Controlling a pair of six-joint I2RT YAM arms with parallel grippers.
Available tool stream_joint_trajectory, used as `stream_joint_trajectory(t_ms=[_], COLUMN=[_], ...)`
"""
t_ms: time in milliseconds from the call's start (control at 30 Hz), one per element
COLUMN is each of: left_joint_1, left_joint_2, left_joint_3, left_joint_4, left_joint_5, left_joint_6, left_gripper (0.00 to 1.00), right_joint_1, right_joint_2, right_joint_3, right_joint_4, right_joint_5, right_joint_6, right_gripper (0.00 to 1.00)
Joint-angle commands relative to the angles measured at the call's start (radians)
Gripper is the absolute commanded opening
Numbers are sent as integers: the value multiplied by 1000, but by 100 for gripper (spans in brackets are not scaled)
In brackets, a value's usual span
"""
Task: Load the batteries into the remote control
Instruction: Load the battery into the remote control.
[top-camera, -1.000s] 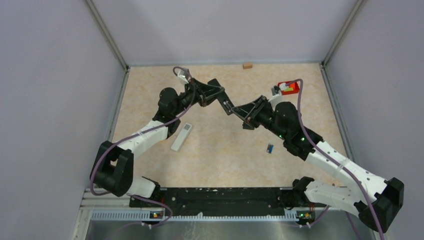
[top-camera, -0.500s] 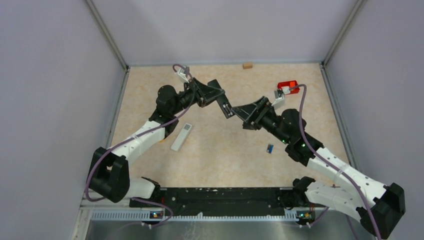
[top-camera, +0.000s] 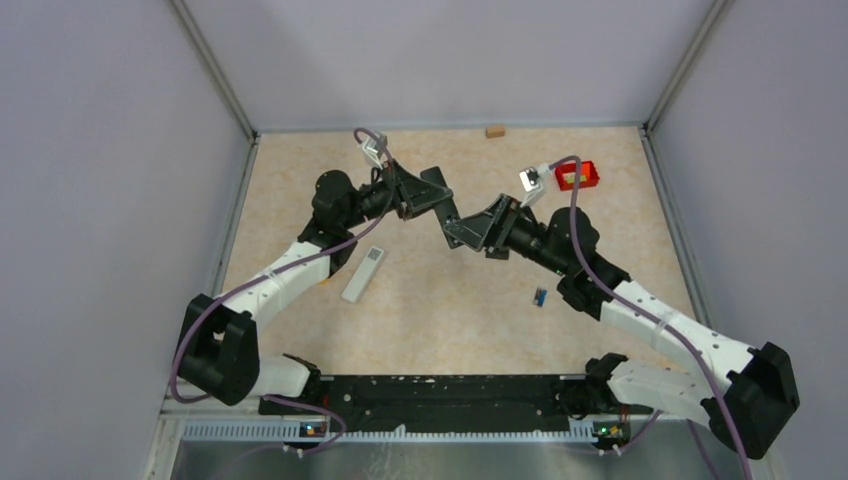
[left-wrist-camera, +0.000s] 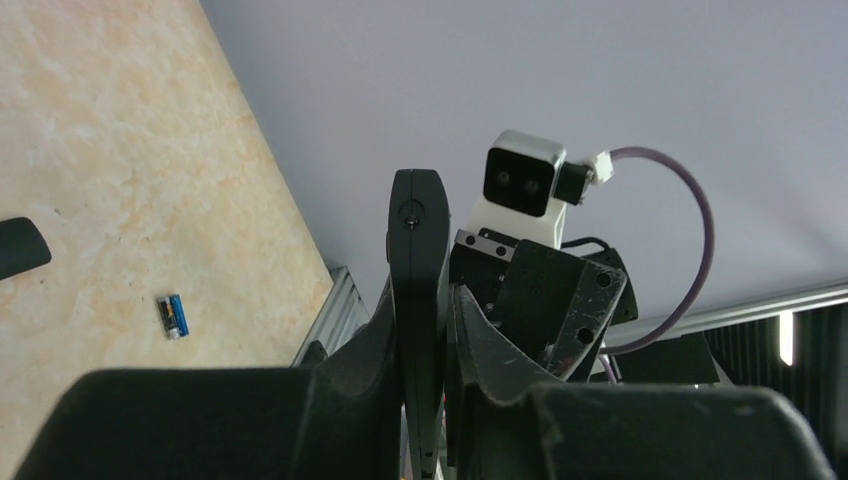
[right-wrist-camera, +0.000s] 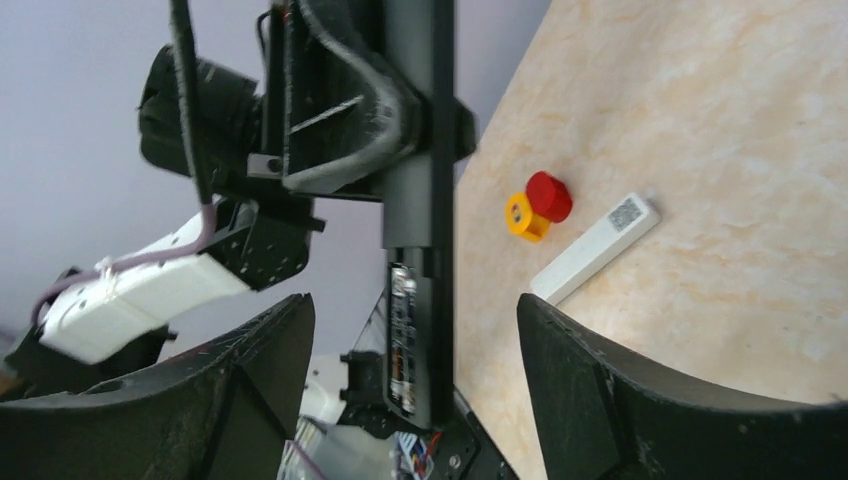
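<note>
My left gripper (top-camera: 441, 204) is shut on a black remote control (top-camera: 452, 216) and holds it up off the table, its thin edge toward the left wrist camera (left-wrist-camera: 418, 250). In the right wrist view the remote (right-wrist-camera: 418, 150) shows its open battery compartment (right-wrist-camera: 403, 340) with dark, pale-ended batteries lying in it. My right gripper (right-wrist-camera: 412, 305) is open, one finger on each side of that end of the remote, touching nothing. Two small batteries lie loose on the table under the right arm, and they also show in the left wrist view (left-wrist-camera: 173, 316).
A white flat oblong piece (top-camera: 363, 274) lies on the table left of centre. Beside it sit a red cap (right-wrist-camera: 548, 195) and a yellow piece (right-wrist-camera: 520, 216). A red bin (top-camera: 578, 176) and a small wooden block (top-camera: 494, 130) stand at the back. A black flat piece (left-wrist-camera: 20, 246) lies near the loose batteries.
My right gripper has opened and moved left, and its fingers now stand on either side of the remote's end. The left gripper keeps hold of the remote and has turned slightly.
</note>
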Motion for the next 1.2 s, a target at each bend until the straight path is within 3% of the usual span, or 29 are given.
stream_joint_trajectory(t_ms=[0,167,367,500,600,700,867,1033,1100,1167], left_joint_1=[2,2,5,12,31,50,65,57,57,56], left_joint_2=[-46,-61,-70,-74,-95,-114,-125,-117,-132,-149], left_joint_3=[48,41,43,48,25,4,-6,-35,-58,-75], left_joint_4=[59,54,67,71,69,79,93,96,101,98], left_joint_5=[94,125,158,181,166,160,190,207,208,207], left_joint_6=[34,54,60,63,67,72,71,43,43,46], left_gripper=[0,0,0,13,33,41,36,9,12,28], right_joint_1=[-8,-8,-7,-8,-13,-24,-35,-40,-40,-40], right_joint_2=[67,127,143,151,158,167,181,196,202,207], right_joint_3=[114,112,96,105,116,130,163,197,206,212], right_joint_4=[95,202,269,250,230,227,191,116,104,97], right_joint_5=[-208,-330,-380,-392,-407,-451,-542,-562,-563,-565], right_joint_6=[-62,-1,26,15,6,5,-9,-22,-20,-15], right_gripper=[73,45,24,7,5,5,5,5,6,6])
